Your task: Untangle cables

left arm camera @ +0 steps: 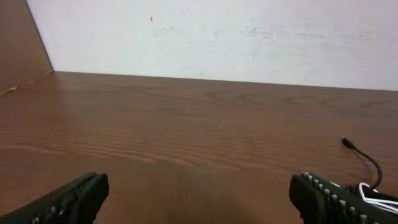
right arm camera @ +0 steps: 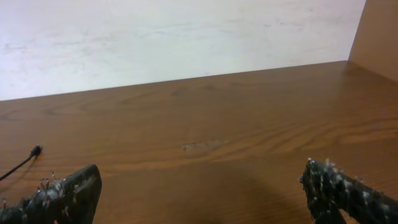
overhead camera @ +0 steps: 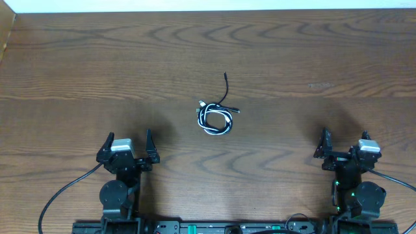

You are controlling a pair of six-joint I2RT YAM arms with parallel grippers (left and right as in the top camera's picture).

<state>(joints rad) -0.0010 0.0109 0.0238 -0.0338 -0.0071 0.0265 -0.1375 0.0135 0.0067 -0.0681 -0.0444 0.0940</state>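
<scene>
The cables lie as a small coiled bundle of white and black cords in the middle of the table, with one black end trailing toward the far side. My left gripper stands open near the front left, well short of the bundle. My right gripper stands open near the front right, also far from it. In the left wrist view the cables show at the right edge beyond my finger. In the right wrist view only a black plug end shows at the left.
The wooden table stretches wide around the bundle. A pale wall rises behind its far edge. Thick black arm cords run from the grippers out to the sides.
</scene>
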